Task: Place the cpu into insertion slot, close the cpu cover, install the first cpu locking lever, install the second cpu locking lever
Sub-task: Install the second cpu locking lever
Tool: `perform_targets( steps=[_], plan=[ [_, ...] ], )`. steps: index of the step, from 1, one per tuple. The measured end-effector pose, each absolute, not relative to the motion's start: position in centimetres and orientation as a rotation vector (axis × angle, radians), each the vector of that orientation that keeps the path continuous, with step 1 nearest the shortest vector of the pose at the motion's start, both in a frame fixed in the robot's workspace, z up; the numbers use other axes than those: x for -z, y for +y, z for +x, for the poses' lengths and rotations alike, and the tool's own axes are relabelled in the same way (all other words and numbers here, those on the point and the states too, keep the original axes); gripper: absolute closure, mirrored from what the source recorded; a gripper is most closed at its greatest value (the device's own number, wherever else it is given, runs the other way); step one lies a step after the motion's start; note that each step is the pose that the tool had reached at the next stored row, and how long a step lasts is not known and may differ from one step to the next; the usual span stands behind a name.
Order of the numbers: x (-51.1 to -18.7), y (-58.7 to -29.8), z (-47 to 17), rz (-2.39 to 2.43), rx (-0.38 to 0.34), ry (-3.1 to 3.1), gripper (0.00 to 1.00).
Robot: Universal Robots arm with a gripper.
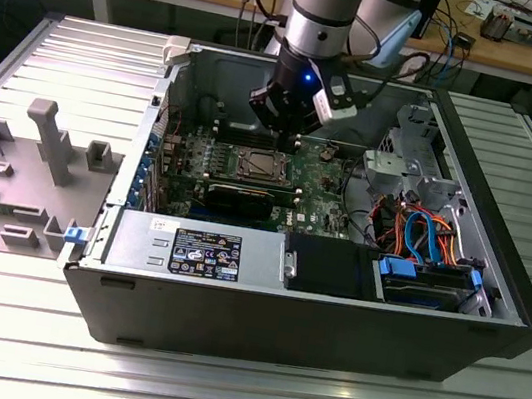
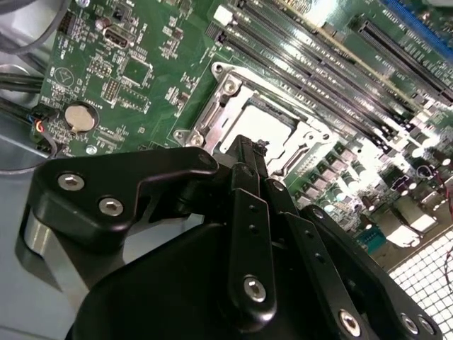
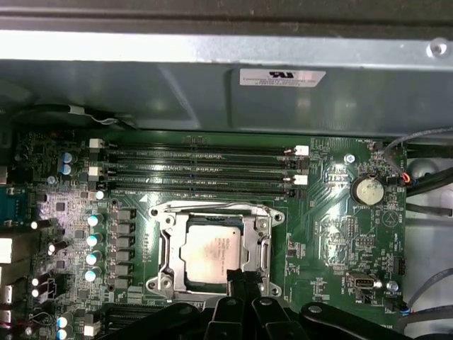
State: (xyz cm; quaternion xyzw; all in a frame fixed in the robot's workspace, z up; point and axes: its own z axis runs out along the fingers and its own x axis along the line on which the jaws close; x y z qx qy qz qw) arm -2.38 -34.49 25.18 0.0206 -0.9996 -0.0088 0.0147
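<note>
Black claw (image 3: pixel 244 278) pinched narrow, empty, poised at the edge of the cover (image 3: pixel 263 234). Silvery-beige cpu (image 3: pixel 210 249) seated flat in the slot (image 3: pixel 164 248), framed by the cover. Probably light, stiff, fragile underneath; best gripped by the edges. Square, no long axis, top facing up.

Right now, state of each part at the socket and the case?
cpu: seated in the insertion slot, flat, metal top showing.
insertion slot: filled by the chip.
cpu cover: closed, framing the chip.
gripper: fingers together, holding nothing, tips just above the socket edge.
computer case: side open, motherboard exposed.
</note>
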Motion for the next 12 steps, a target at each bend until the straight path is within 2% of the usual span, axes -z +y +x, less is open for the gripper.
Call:
perform_targets(
  steps=[4, 12],
  plan=[
    [-25.2, -35.0, -2.4, 0.064, 0.031, -3.111, 0.89],
    [-25.1, -38.1, -2.8, 0.064, 0.063, -3.111, 0.89]
  ],
)
